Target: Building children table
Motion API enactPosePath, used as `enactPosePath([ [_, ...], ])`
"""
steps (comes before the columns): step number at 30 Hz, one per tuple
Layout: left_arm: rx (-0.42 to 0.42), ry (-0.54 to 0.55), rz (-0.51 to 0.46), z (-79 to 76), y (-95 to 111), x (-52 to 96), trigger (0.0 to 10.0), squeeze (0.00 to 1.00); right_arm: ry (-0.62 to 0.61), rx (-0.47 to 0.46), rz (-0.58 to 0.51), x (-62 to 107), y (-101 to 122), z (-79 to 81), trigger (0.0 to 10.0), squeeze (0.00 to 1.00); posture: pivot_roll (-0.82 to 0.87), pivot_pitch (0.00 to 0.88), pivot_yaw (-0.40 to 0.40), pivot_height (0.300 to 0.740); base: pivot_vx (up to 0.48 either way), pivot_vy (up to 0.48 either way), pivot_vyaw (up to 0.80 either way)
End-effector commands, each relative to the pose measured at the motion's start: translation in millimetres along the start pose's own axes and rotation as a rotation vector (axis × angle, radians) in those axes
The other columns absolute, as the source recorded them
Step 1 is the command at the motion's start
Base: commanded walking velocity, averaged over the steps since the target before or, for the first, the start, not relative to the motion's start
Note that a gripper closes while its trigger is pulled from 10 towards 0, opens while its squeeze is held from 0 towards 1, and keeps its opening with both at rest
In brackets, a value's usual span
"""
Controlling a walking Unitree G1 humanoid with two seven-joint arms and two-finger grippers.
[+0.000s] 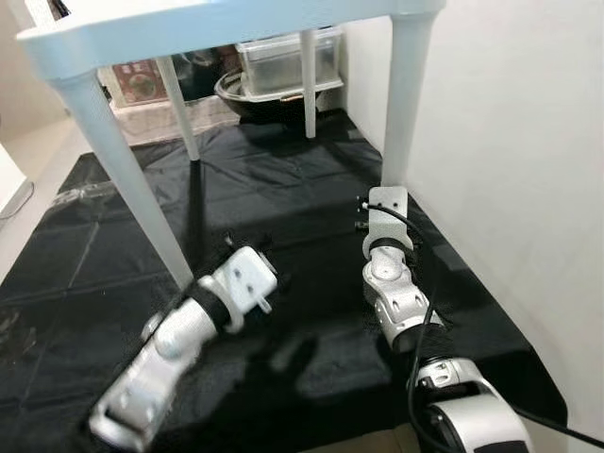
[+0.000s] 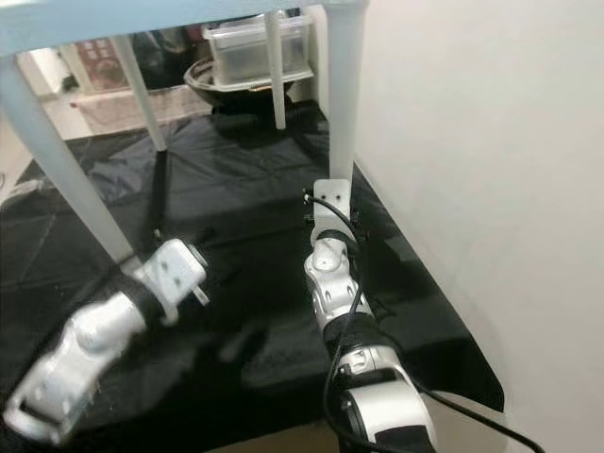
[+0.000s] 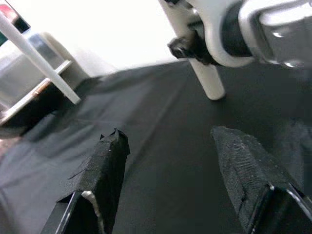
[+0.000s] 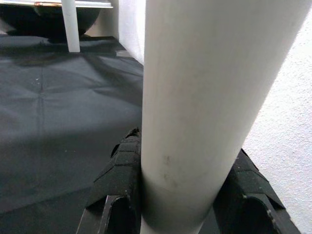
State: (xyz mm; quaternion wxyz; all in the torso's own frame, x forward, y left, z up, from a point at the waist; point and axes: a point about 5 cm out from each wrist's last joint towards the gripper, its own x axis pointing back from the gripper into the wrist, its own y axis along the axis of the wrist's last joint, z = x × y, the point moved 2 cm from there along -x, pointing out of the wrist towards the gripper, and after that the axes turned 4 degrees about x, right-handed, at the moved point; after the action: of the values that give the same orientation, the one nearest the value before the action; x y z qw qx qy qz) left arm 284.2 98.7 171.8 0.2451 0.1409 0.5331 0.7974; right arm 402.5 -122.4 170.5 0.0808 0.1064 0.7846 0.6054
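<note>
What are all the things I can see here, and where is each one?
Pale blue plastic children's table: one, standing on four legs on the sheet.
Black plastic floor sheet: one, spread under the table.
Clear plastic storage box: one, behind the table, atop a dark bowl.
Dark round bowl: one, black, on the floor at the back.
White wall: on the right.
Left gripper: open, low over the sheet.
Right gripper: shut on the near right table leg.
</note>
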Motion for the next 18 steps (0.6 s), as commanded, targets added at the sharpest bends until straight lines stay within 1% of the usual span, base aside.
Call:
enactPosePath([
  [1,0.045,0.091,0.028,0.8,-6,9.8,10.0,0.00,0.075,0.071,0.091,7.1,-23,9.8,10.0,0.00,0.05,0.086,0.056,0.740,0.000,0.000,0.00],
  [2,0.072,0.129,0.041,1.0,-10,13.4,10.0,0.00,0.086,0.060,0.091,7.4,-23,9.4,10.0,1.00,0.04,0.075,0.060,0.740,0.000,0.000,0.00],
  [3,0.086,0.151,0.049,1.5,-12,15.3,10.0,0.00,0.092,0.052,0.091,7.4,-23,9.1,10.0,1.00,0.04,0.075,0.060,0.740,0.000,0.000,0.00],
  [7,0.099,0.187,0.069,2.0,-17,19.2,10.0,0.00,0.101,0.044,0.071,7.6,-20,8.1,10.0,1.00,0.03,0.066,0.059,0.740,0.000,0.000,0.00],
  [10,0.110,0.225,0.090,0.2,-21,26.6,10.0,0.00,0.134,-0.006,0.042,10.4,-15,6.8,10.0,1.00,0.03,0.062,0.061,0.740,0.000,0.000,0.00],
  [12,0.129,0.264,0.110,0.7,-25,32.0,10.0,0.00,0.149,-0.019,0.015,13.1,-12,3.0,10.0,1.00,0.02,0.050,0.057,0.740,0.000,0.000,0.00],
  [13,0.143,0.280,0.123,1.1,-28,35.1,10.0,0.00,0.162,-0.027,-0.003,15.1,-12,0.1,10.0,0.00,0.01,0.048,0.059,0.740,0.000,0.000,0.00],
  [15,0.156,0.295,0.137,1.1,-31,38.5,10.0,0.00,0.180,-0.036,-0.020,17.6,-11,-2.8,10.0,0.00,0.01,0.048,0.059,0.740,0.000,0.000,0.00],
  [17,0.175,0.321,0.141,-2.3,-33,44.0,10.0,0.00,0.214,-0.039,-0.057,27.0,-14,-11.5,10.0,0.00,-0.02,0.034,0.057,0.740,0.000,0.000,0.00],
  [18,0.175,0.321,0.141,-2.3,-33,44.0,10.0,0.00,0.214,-0.039,-0.057,27.0,-14,-11.5,10.0,0.00,-0.02,0.034,0.057,0.740,0.000,0.000,0.00],
])
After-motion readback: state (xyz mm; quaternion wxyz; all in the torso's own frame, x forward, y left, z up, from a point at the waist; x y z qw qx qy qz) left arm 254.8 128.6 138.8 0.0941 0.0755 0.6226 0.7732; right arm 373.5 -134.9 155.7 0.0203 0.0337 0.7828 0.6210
